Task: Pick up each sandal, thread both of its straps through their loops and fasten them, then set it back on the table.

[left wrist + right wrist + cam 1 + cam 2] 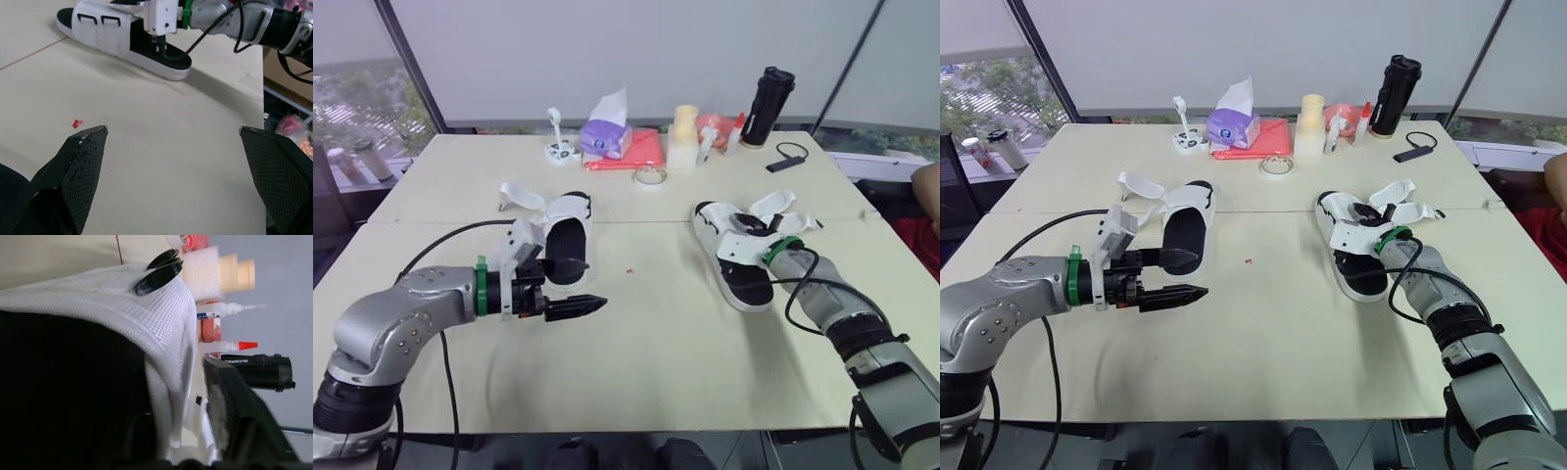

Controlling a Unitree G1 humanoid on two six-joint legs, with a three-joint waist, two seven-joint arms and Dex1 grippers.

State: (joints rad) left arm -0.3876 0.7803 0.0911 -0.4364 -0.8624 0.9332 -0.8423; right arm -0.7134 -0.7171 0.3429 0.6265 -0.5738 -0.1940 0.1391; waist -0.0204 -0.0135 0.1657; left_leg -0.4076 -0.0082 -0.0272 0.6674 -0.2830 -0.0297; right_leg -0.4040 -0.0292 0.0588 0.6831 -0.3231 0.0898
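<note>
The left sandal [564, 240] lies flat on the pale table [656, 343], black footbed up, with its white straps [523, 198] splayed loose toward the robot's left. The left gripper [1201, 274] hovers just beside that sandal's near end, well above the table. Its two black fingers [80, 166] are spread wide with nothing between them.

The right sandal [736, 262] rests well apart on the other side, angled, its straps [785, 210] flopped open to the right. The right gripper [751, 238] is down at the white band over its footbed. Whether it has actually clamped on the band, I cannot tell.

A tiny red fleck [628, 268] sits on the bare tabletop between the two sandals, and a seam runs across the table behind it.

Along the far edge stand a purple tissue pack [605, 135] on a red folder [641, 152], a roll of tape [650, 176], a cream bottle [683, 137], a black flask [769, 103] and a small black device [789, 162] with a cable.

Behind are tall windows with white blinds [636, 49] drawn, and there are trees [352, 98] outside on the left. A person's arm [927, 196] shows at the right edge
</note>
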